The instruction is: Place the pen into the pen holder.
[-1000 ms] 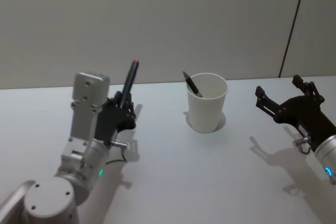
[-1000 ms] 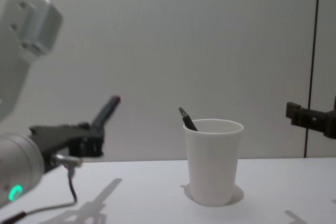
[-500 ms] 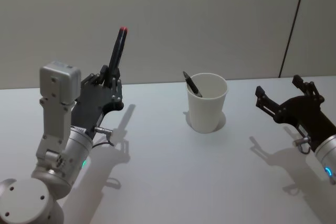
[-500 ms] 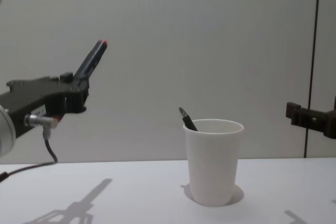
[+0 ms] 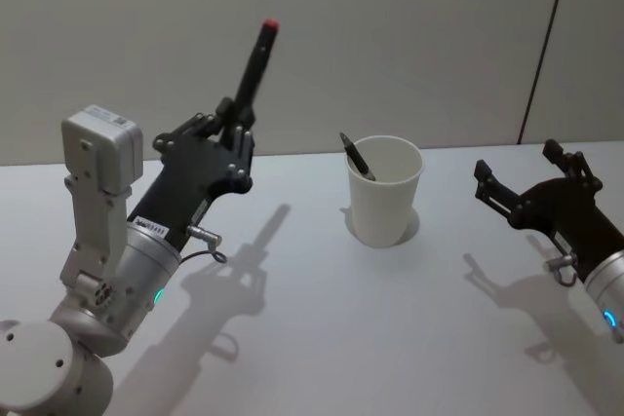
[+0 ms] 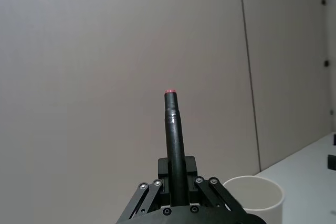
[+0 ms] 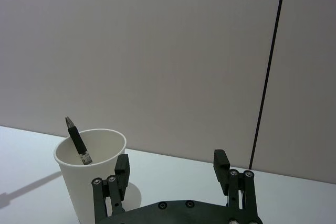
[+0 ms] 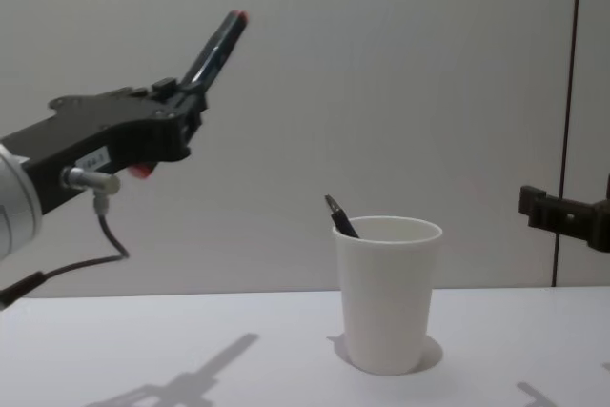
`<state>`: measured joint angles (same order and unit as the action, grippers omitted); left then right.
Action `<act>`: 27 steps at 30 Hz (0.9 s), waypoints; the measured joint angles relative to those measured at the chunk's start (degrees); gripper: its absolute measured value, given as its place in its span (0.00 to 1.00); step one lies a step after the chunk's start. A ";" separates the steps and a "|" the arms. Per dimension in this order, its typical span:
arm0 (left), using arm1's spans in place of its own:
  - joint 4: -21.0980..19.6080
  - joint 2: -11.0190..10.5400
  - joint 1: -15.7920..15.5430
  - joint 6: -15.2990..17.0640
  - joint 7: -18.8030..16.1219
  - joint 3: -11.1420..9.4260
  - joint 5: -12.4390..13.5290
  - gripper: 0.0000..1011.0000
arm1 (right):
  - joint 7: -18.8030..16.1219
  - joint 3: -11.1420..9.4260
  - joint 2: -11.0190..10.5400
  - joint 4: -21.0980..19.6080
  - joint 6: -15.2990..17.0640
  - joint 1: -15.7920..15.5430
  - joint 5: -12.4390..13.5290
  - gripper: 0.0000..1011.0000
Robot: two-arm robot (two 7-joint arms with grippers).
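Held pen (image 5: pixel 255 60): lower end pokes out below left pincer (image 5: pixel 234 126), chest view. Other pen (image 5: pixel 355 157): lower part inside pen holder (image 5: pixel 383 204). Right pincer (image 5: pixel 519 165) cropped, chest view.

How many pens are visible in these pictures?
2. The red-tipped pen is held by the left gripper, raised left of the pen holder; the black pen leans inside it. Others may hide inside. The right gripper, far right, is open.
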<state>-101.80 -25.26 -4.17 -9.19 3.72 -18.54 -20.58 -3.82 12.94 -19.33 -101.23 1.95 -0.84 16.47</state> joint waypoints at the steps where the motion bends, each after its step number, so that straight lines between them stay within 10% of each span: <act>1: 0.11 0.04 -0.10 -0.19 0.64 0.00 -0.18 0.17 | 0.00 0.00 0.00 0.00 0.00 0.00 0.00 0.99; 27: 7.70 3.86 -6.25 -1.60 25.65 -1.33 -6.83 0.17 | 0.00 0.00 0.00 0.00 0.00 0.00 0.00 0.99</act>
<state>-94.10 -21.40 -10.42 -10.79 29.38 -19.86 -27.40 -3.82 12.94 -19.33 -101.23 1.95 -0.84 16.47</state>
